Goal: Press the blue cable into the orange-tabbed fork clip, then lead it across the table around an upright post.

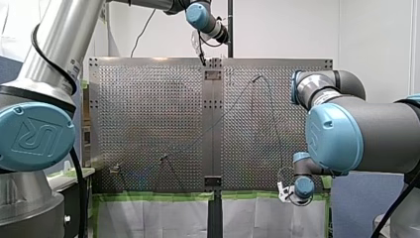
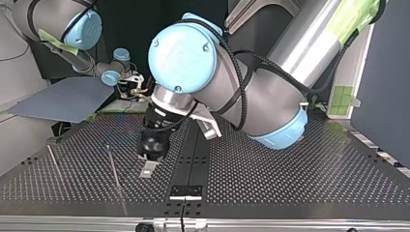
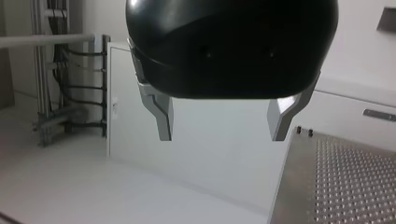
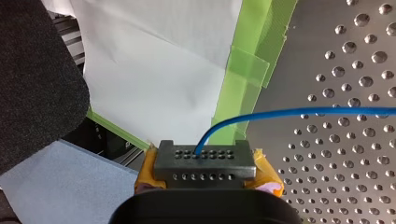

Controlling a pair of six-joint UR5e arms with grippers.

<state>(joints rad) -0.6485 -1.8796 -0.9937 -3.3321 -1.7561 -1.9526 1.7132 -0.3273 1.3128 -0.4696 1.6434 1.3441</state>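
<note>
The perforated table carries green tape along its near edge. At that edge, toward the right, my right gripper is clamped on the blue cable. The cable leaves between its yellow pads and arcs out over the holes. My left gripper hangs at the far edge, mid-table, with its metal fingers spread wide and nothing between them. Two thin posts stand at the top view's left.
</note>
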